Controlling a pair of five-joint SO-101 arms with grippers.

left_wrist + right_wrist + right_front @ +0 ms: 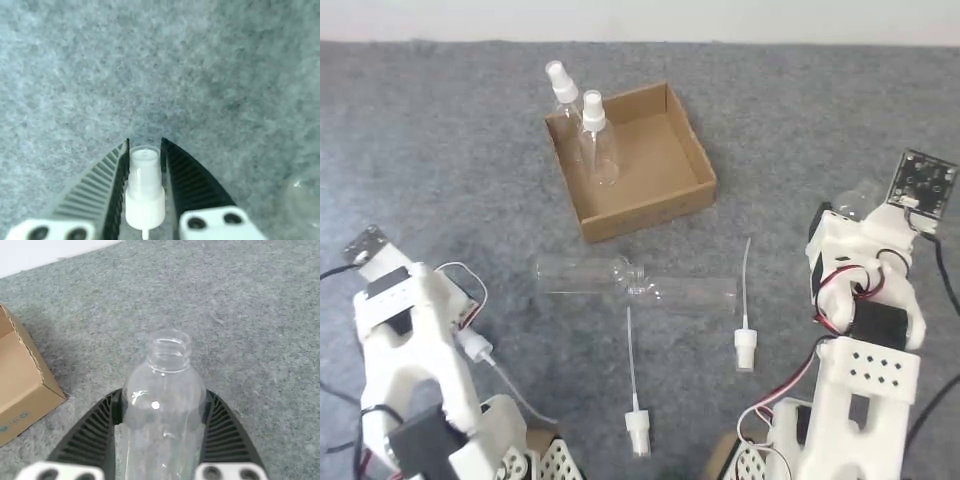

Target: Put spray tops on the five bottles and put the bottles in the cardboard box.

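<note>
My left gripper (145, 150) is shut on a white spray top (144, 192), held low at the table's near left; its tube (520, 395) trails toward the front. My right gripper (162, 405) is shut on an open-necked clear bottle (162, 415) at the right side, with its neck (855, 203) showing above the arm. Two capped bottles (590, 135) rest in the cardboard box (690, 150) against its far left wall. Two clear bottles (582, 273) (690, 292) lie neck to neck on the carpet in front of the box. Two more spray tops (745, 345) (637, 430) lie nearer the front.
Grey carpet (800, 120) covers the whole table. The box's right half holds nothing. Open carpet lies at the far left and far right.
</note>
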